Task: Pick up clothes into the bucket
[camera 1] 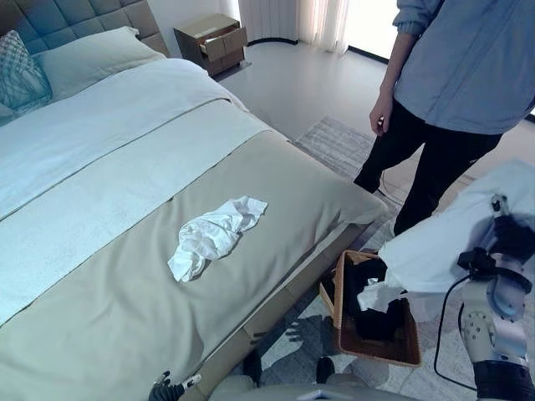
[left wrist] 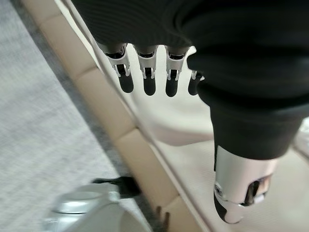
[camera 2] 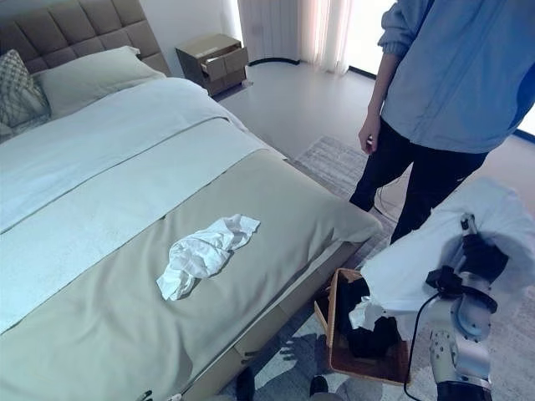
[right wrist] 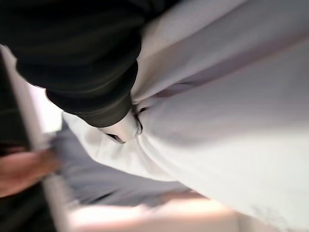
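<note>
A crumpled white garment (camera 1: 213,236) lies on the beige bedspread (camera 1: 125,309) of the bed, toward its foot end and a little in from the foot-side edge, with nothing touching it. On the floor just beside the foot corner of the bed stands a brown woven basket (camera 1: 407,344), holding dark clothes (camera 1: 361,284) and a bit of white cloth. A large white garment (camera 1: 456,238) hangs draped over the raised right hand (camera 2: 475,251), its lower end trailing down to the basket's opening; in the right wrist view the cloth (right wrist: 227,106) wraps closely round the hand (right wrist: 91,63), whose thumb presses into a fold, though whether the fingers are closed on it I cannot tell. The left hand (left wrist: 203,63) hangs low beside the bed's padded foot rail (left wrist: 120,145), fingers (left wrist: 149,77) straight and relaxed, thumb apart, holding nothing. A person (camera 1: 456,92) in a blue jacket and dark trousers stands on the grey rug (camera 1: 338,142) beyond the basket. A wooden nightstand (camera 1: 211,40) sits near the head of the bed, with pillows (camera 1: 92,57) against the padded headboard.
</note>
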